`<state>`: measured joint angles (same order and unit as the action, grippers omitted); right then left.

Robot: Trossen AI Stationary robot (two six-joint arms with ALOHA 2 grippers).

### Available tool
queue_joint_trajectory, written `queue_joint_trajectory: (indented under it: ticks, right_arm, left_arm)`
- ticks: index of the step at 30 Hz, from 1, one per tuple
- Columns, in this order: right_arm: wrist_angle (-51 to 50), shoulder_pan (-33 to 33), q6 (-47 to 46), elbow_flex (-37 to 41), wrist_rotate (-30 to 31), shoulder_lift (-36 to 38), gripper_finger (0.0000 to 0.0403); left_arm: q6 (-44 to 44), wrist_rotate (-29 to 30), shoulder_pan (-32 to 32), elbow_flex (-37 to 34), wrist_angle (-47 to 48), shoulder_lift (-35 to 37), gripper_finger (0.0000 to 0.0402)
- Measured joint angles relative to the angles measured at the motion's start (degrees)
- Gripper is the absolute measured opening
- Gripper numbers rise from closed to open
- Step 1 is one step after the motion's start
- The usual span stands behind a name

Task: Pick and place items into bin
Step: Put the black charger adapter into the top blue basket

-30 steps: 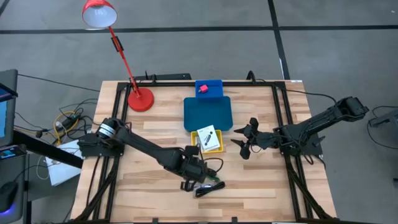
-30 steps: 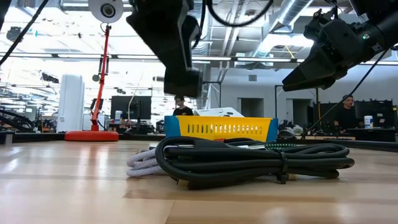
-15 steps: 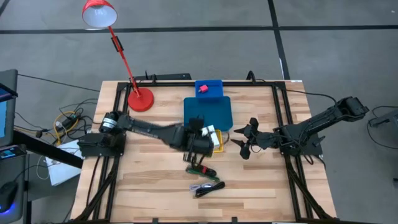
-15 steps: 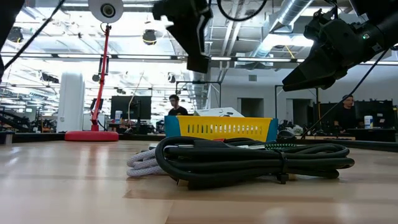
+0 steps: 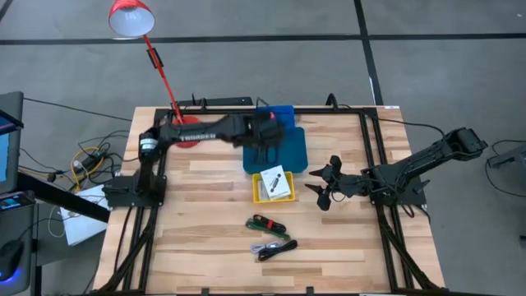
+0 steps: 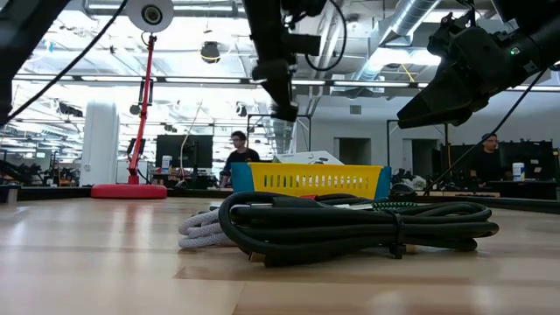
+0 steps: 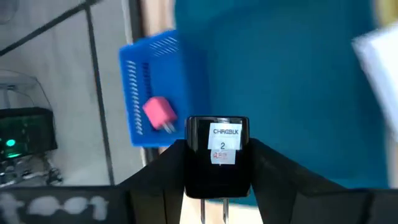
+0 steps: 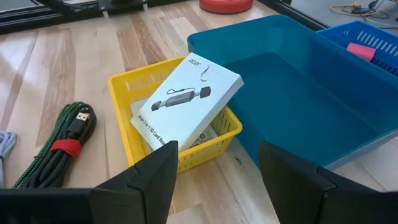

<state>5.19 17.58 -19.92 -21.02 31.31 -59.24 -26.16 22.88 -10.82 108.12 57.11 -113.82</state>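
Note:
My left gripper [image 5: 265, 140] hangs above the teal bin [image 5: 289, 156], shut on a small black charger block [image 7: 218, 155] with a white label. Just beyond it, a pink-red piece [image 7: 160, 114] lies in a blue basket [image 7: 146, 81] at the bin's far side. A white printed box [image 5: 275, 182] leans in a yellow basket [image 5: 261, 196]. A green-and-black cable [image 5: 265, 224] and a coiled black cable [image 5: 276, 247] lie on the table nearer the front. My right gripper [image 5: 322, 187] waits open to the right of the yellow basket. My left gripper pinches the charger block's two side faces [image 7: 194, 163] between its two fingers [image 7: 160, 177]. It comes from above, slanting down toward the table's right side. The block is lifted clear above the teal bin, its labelled face turned up and its two prongs [image 7: 212, 210] pointing back at the wrist.
A red desk lamp stands with its base [image 5: 186, 131] at the far left of the table. Black frame rails [image 5: 371, 156] run along the table's sides. In the low view the black cable [image 6: 350, 226] lies in front of the yellow basket [image 6: 306, 180].
My left gripper has swung from the cables near the table's front up and toward the far edge. It passed over the yellow basket and now hangs above the teal bin, with the black block still in its fingers. The cables stay where they lay.

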Motion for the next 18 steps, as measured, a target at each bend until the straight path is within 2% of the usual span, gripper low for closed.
queue_joint_trajectory:
  ticks: [7,18]
  right_arm:
    - [0.00,-0.02,0.39,0.00,0.01,0.00,0.0214]
    - [-0.02,-3.00,2.43,0.00,0.64,0.00,0.0214]
  left_arm:
    - [-4.66,-7.42,-6.95,0.00,-6.96,-0.20,0.0130]
    - [-11.33,-9.44,-11.36,-0.07,-10.91,-3.36,0.0130]
